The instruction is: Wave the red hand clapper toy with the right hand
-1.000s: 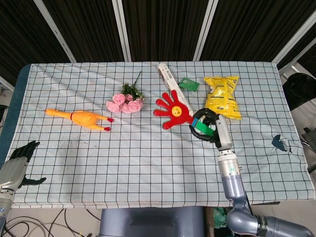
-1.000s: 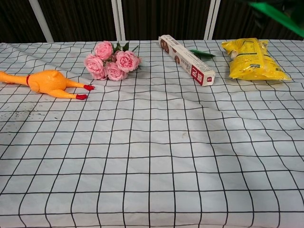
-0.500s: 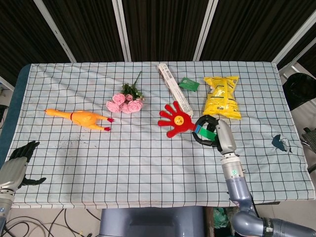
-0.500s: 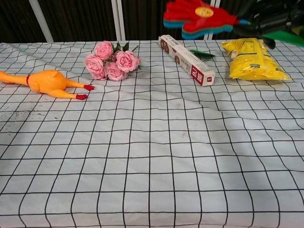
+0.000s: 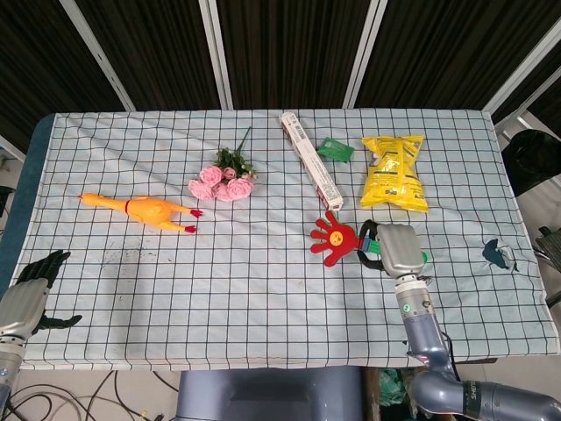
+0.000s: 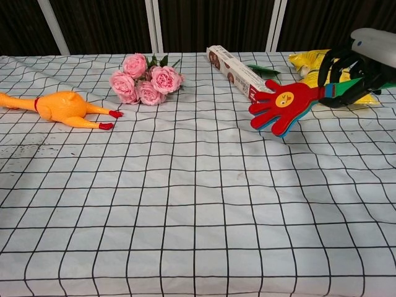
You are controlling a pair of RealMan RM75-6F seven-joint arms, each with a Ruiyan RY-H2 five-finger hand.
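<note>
The red hand clapper toy [image 5: 334,238] is a red palm shape with a yellow face and a blue layer behind it. My right hand [image 5: 394,248] grips its handle and holds it above the checked cloth at the right of the table. In the chest view the clapper [image 6: 286,106] points left and slightly down, with my right hand [image 6: 362,67] at the frame's right edge. My left hand [image 5: 33,288] hangs off the table's left front corner with fingers apart, holding nothing.
A rubber chicken [image 5: 145,210] lies at the left. Pink roses [image 5: 223,181] lie mid-table. A long box [image 5: 309,160], a small green packet [image 5: 335,150] and a yellow snack bag [image 5: 394,171] lie at the back right, close to the clapper.
My right hand has swung the clapper downward and toward the front right; the toy dropped from high above the box to a hand's length above the cloth. The left hand has not moved.
</note>
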